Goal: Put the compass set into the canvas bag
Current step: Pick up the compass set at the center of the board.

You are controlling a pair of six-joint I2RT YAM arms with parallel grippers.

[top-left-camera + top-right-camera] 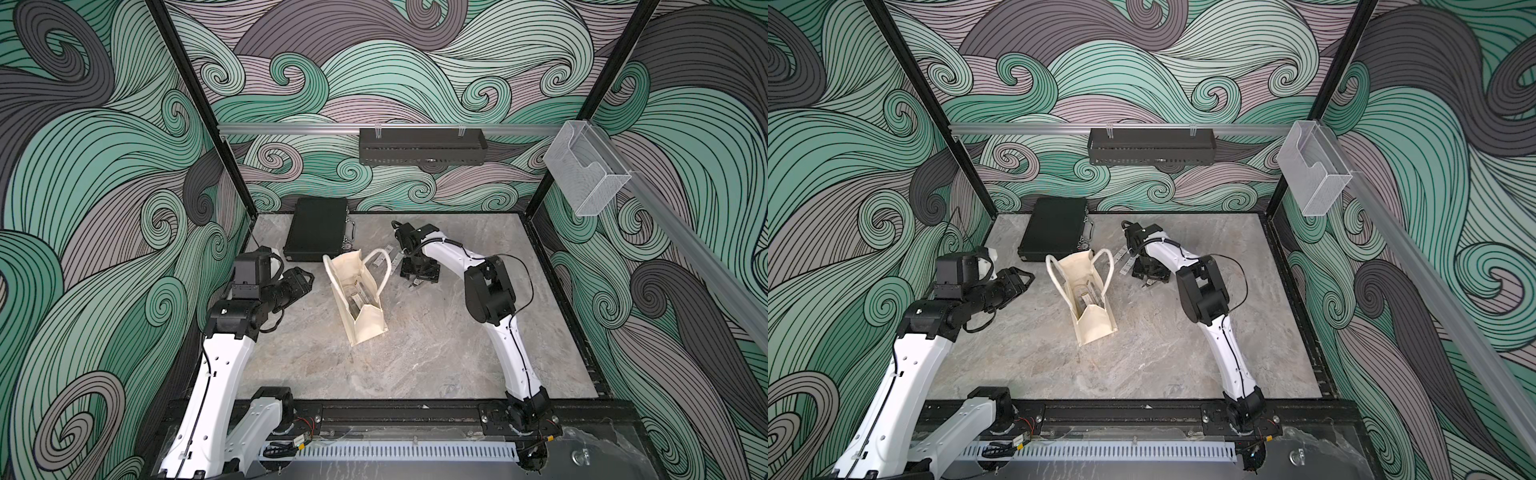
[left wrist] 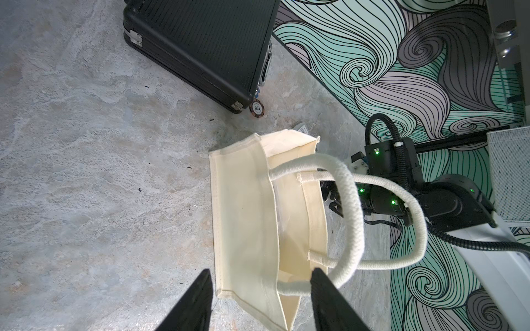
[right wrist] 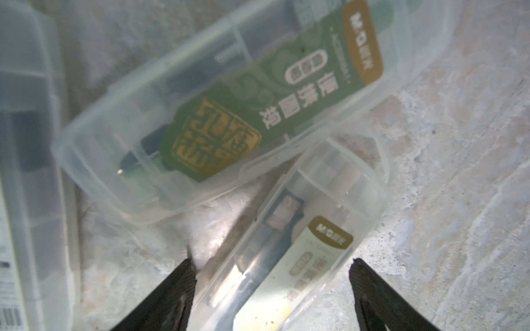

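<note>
The right gripper (image 3: 272, 263) is pointing down from an outstretched arm, jaws released astride a pale-labelled compass case (image 3: 315, 229) reading "M&G". Three clear cases are showing under it on the table (image 1: 415, 365), beside the standing canvas bag (image 1: 368, 324): this one, a green-labelled case (image 3: 218, 114) touching it, also "M&G", and a third case (image 3: 28, 143). The left gripper (image 2: 262, 272) is hovering spread and empty near the bag.

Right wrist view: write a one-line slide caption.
Open right gripper straddles a white-labelled compass case, a green-labelled case beside it.
</note>
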